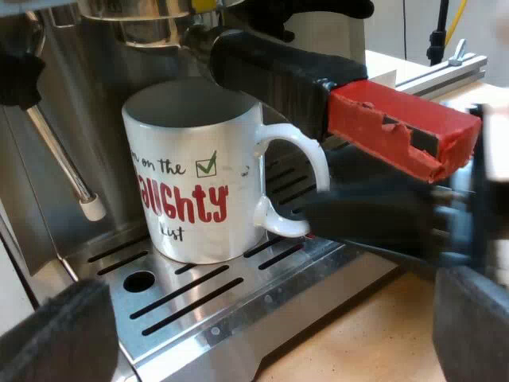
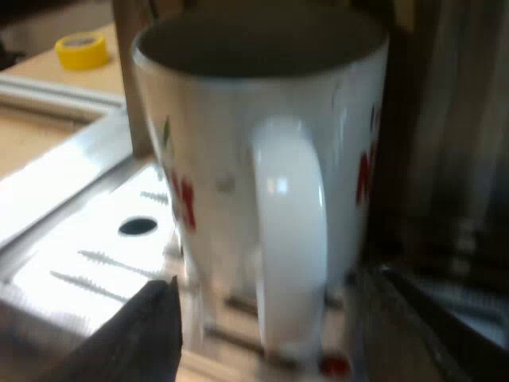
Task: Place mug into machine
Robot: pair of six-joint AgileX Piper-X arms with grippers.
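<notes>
the glossy white mug (image 1: 191, 175), lettered "on the" in black above red "aughty" by a green ticked box, stands on the slotted steel drip tray (image 1: 238, 298) of the espresso machine (image 1: 95, 83), under the red-ended holder handle (image 1: 270, 72). the right gripper (image 2: 274, 306) holds its 2 fingers apart, flanking the mug's looped handle; the left gripper (image 1: 266, 318) gapes wide, empty.

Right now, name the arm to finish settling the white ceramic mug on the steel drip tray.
Probably right: the right gripper is open around the handle of the white ceramic mug on the steel drip tray; the left gripper sits back off it.
</notes>
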